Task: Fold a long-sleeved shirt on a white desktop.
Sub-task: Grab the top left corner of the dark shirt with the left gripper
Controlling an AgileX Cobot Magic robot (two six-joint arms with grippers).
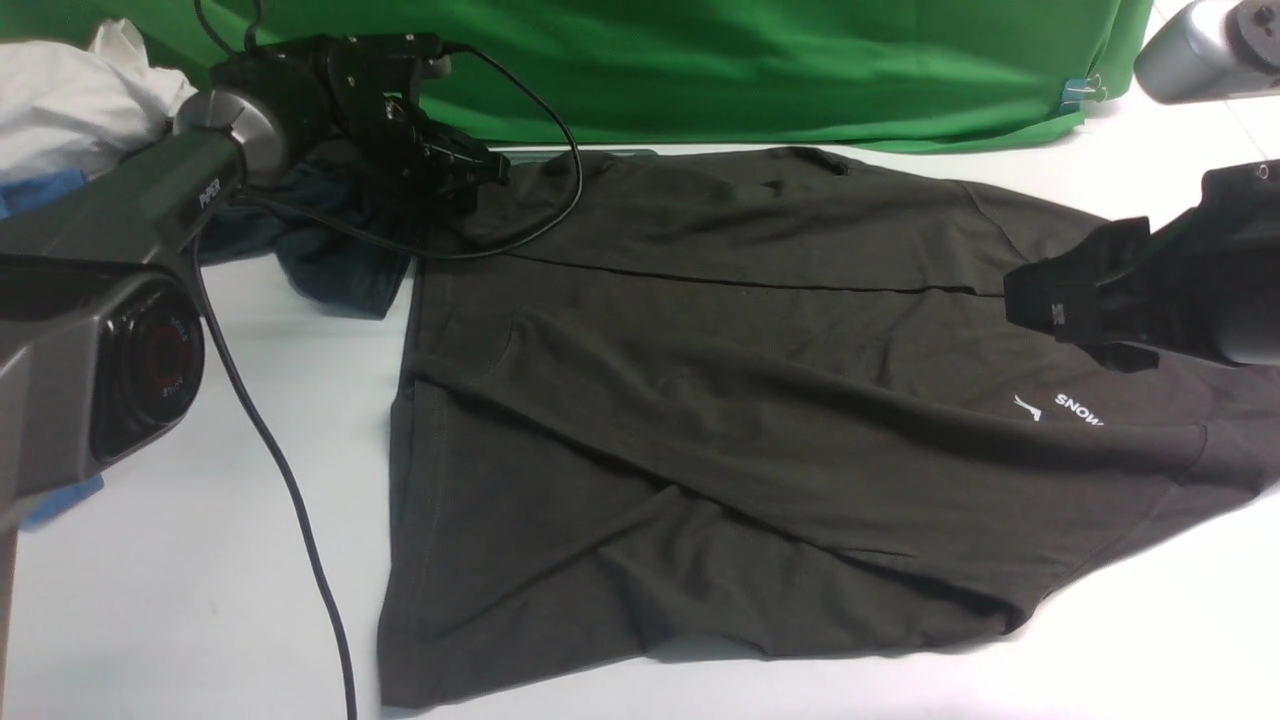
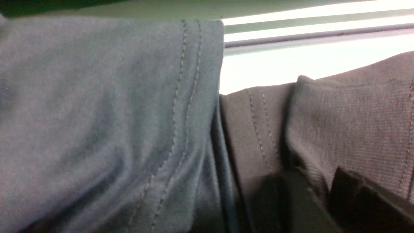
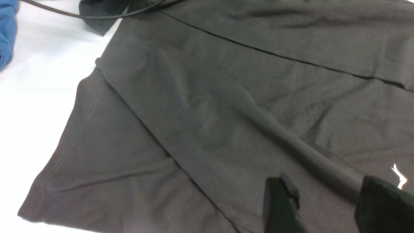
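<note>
The long-sleeved shirt (image 1: 720, 420) lies spread on the white desktop (image 1: 180, 620), dark olive, with white "SNOW" lettering (image 1: 1078, 408) near its right end. One sleeve lies diagonally across the body, and the far side is folded over along a straight edge. At the shirt's far left corner, my left gripper (image 1: 485, 165) is closing on a ribbed cuff (image 2: 349, 123), which the left wrist view shows between its fingers (image 2: 355, 197). My right gripper (image 3: 326, 200) hangs open well above the chest near the lettering, holding nothing.
A smaller dark garment (image 1: 335, 265) lies bunched against the shirt's far left corner, under the left gripper. Blue cloth (image 3: 6, 29) and white cloth (image 1: 70, 100) sit at the far left. A black cable (image 1: 290, 480) crosses the table's left side. A green backdrop (image 1: 700, 60) closes the back.
</note>
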